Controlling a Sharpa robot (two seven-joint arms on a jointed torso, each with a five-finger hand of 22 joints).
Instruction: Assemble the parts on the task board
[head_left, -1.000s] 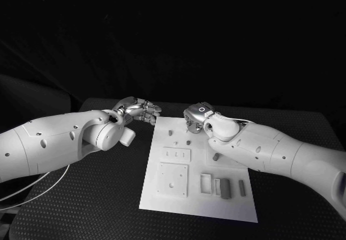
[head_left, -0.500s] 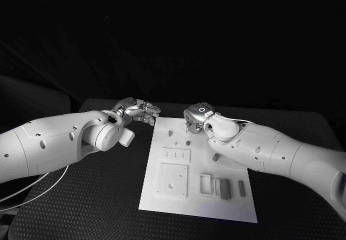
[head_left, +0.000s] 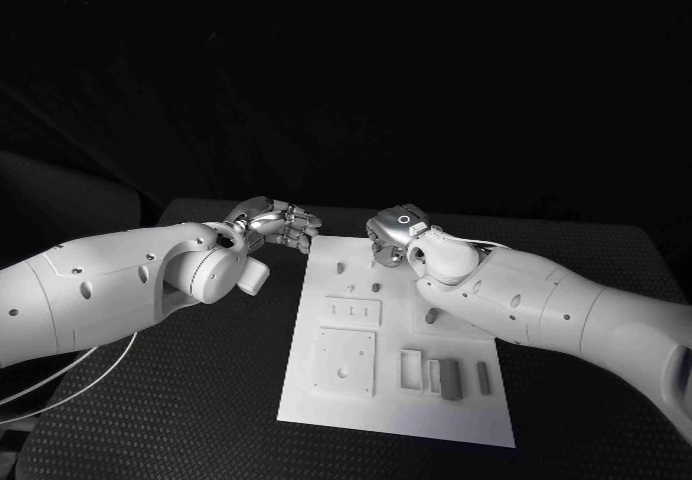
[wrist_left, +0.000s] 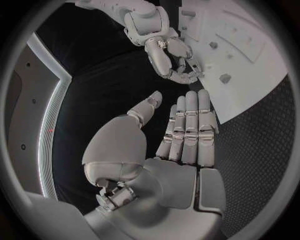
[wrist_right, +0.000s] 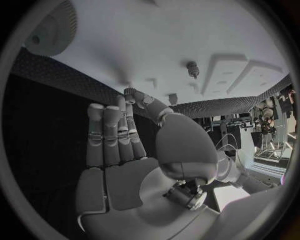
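Observation:
The white task board (head_left: 332, 405) lies in the middle of the black table. Small parts stand on its far half: a peg (head_left: 338, 266), another (head_left: 374, 287) and a third (head_left: 431, 314). Grey blocks (head_left: 451, 378) lie in slots at its near right. My left hand (head_left: 277, 222) hovers off the board's far left corner, fingers straight and together, thumb apart, holding nothing (wrist_left: 181, 135). My right hand (head_left: 389, 232) hangs over the board's far edge (wrist_left: 169, 55). Its thumb tip meets the forefinger tip (wrist_right: 129, 95); whether a part sits between them is hidden. A peg (wrist_right: 192, 67) stands just beyond.
A square plate with holes (head_left: 348, 360) and a slotted rectangular one sit on the board's near left. The black textured table (head_left: 188, 400) surrounds the board. A pale cable (head_left: 58, 380) loops under my left arm at the near left.
My right hand has barely moved. The left hand has barely moved.

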